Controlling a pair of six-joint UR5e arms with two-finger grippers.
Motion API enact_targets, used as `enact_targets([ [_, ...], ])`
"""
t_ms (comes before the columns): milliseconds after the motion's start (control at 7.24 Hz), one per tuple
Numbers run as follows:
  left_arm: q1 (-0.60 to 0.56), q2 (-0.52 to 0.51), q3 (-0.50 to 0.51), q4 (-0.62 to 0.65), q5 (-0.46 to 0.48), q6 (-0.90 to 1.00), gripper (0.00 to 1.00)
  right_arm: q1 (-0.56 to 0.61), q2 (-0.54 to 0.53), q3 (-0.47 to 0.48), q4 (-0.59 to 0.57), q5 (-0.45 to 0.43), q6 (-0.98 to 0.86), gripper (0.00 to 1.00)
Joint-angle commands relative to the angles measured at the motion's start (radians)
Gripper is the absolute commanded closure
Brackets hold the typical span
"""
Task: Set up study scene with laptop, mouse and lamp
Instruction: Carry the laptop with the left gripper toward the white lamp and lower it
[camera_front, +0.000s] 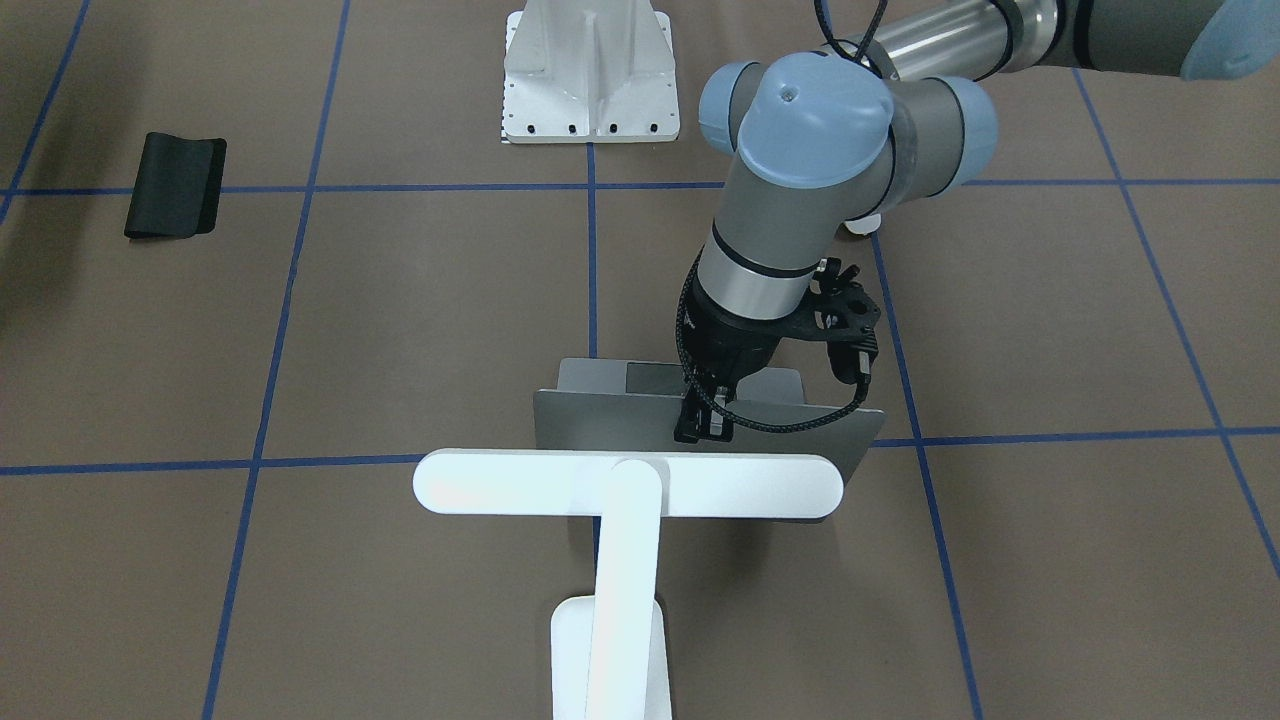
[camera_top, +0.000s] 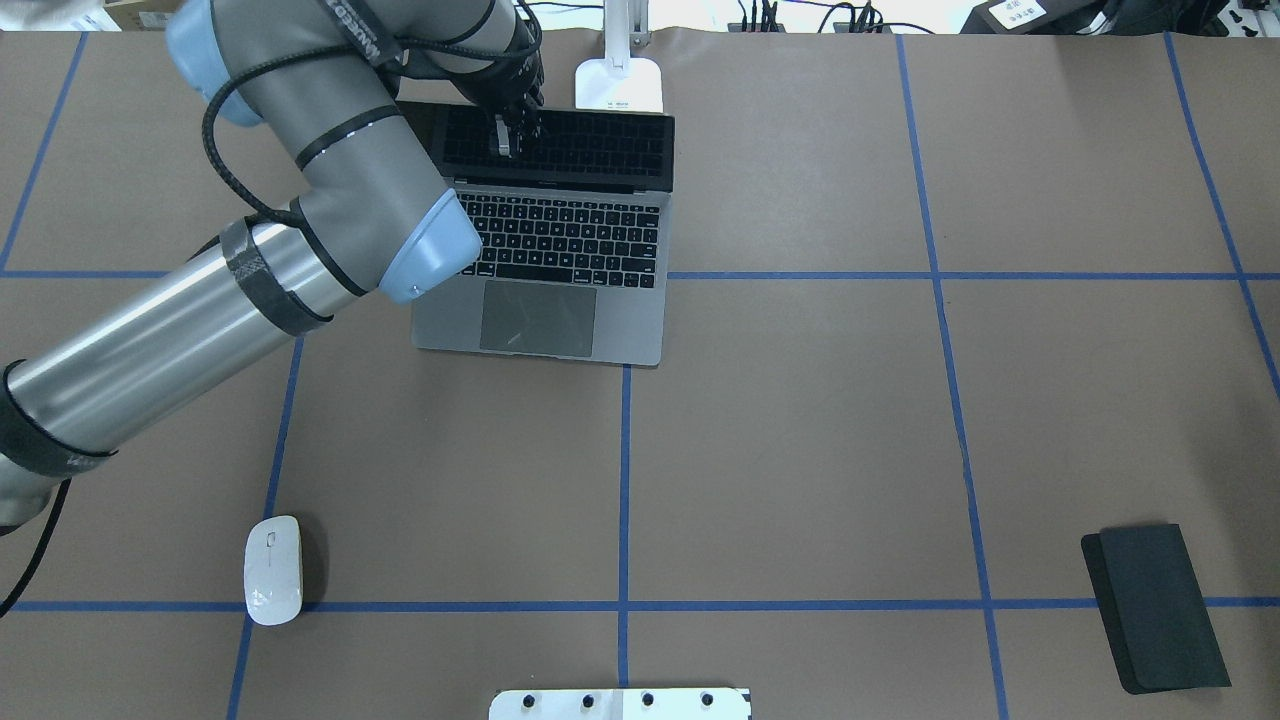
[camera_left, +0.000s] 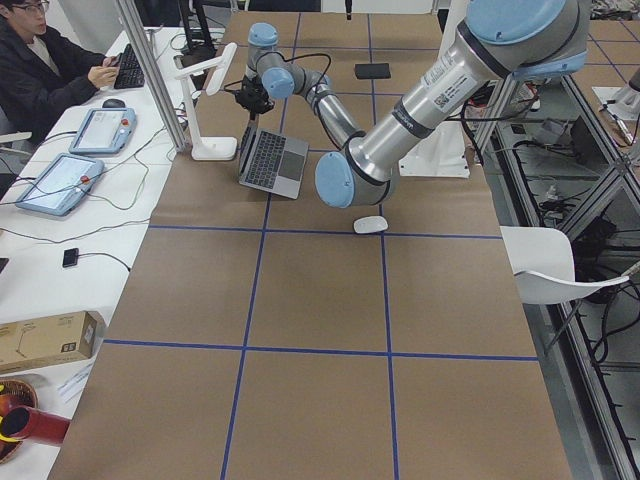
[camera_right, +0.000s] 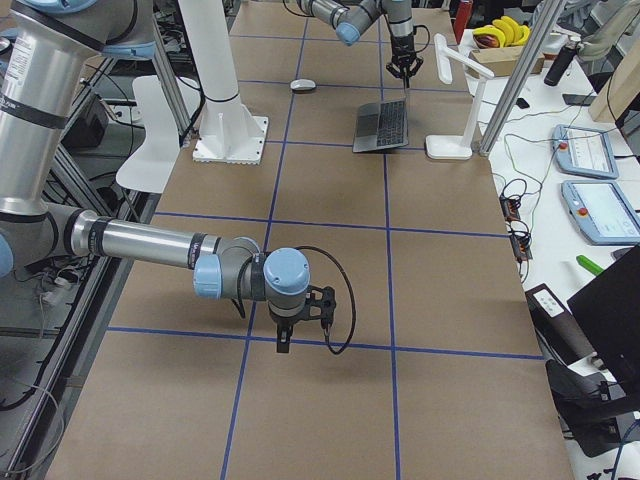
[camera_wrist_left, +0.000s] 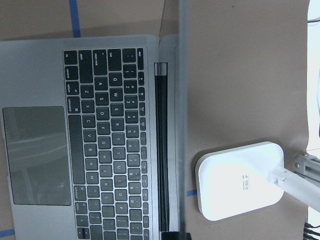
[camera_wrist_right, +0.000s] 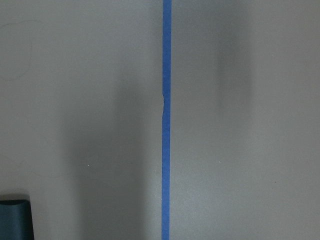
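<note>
The grey laptop (camera_top: 560, 320) stands open at the far middle of the table, keys and trackpad showing. My left gripper (camera_front: 703, 427) is at the top edge of its raised lid (camera_front: 600, 425), jaws closed on that edge; it also shows in the overhead view (camera_top: 507, 135). The white lamp (camera_front: 628, 483) stands just behind the laptop, its bar head higher than the lid and its base (camera_wrist_left: 240, 187) beside the hinge. The white mouse (camera_top: 273, 570) lies apart, on the near left. My right gripper (camera_right: 283, 345) shows only in the exterior right view, low over the table; I cannot tell its state.
A flat black mat (camera_top: 1155, 605) lies on the near right. The white bolted pedestal (camera_front: 590, 75) stands at the robot's edge. The right wrist view shows bare table, a blue tape line (camera_wrist_right: 166, 125) and a dark corner (camera_wrist_right: 15, 220). An operator (camera_left: 45, 70) sits beyond the table.
</note>
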Motion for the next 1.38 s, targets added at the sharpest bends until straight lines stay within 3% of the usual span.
enact_targets([
  [0,0.071,0.018,0.007,-0.034,0.093,-0.028,1.0,0.0,0.001,-0.004,-0.002,0.001,0.001,0.0],
  [414,0.073,0.009,0.073,-0.111,0.165,-0.097,1.0,0.0,0.001,-0.009,-0.006,0.001,-0.001,0.0],
  [1243,0.046,0.009,0.091,-0.154,0.196,-0.079,1.0,0.0,0.001,-0.01,-0.007,0.008,-0.001,0.0],
])
